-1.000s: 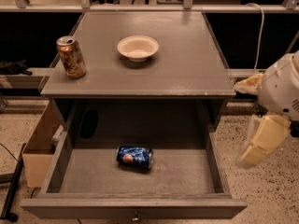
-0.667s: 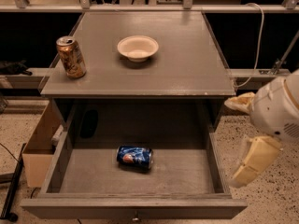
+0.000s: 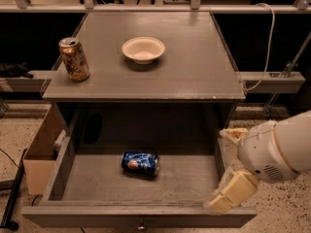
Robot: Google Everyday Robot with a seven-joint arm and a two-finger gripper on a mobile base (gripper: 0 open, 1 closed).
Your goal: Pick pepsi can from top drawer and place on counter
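Far left, outside the pulled-out top drawer (image 3: 61,165), tan cardboard box (image 3: 41,149), no hindrance. Up on the counter (image 3: 194,67) surface, gold-brown can (image 3: 74,58) and bowl (image 3: 143,49), with bare room rightward for a set-down. Mid-drawer, pepsi can (image 3: 140,163) lying on its side, uncovered. Right, level with the drawer's side wall, gripper (image 3: 221,169), jaws apart and empty; likely needs to clear that wall.

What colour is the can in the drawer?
The pepsi can is dark blue, best in the camera view; gripper at right front of the top drawer.
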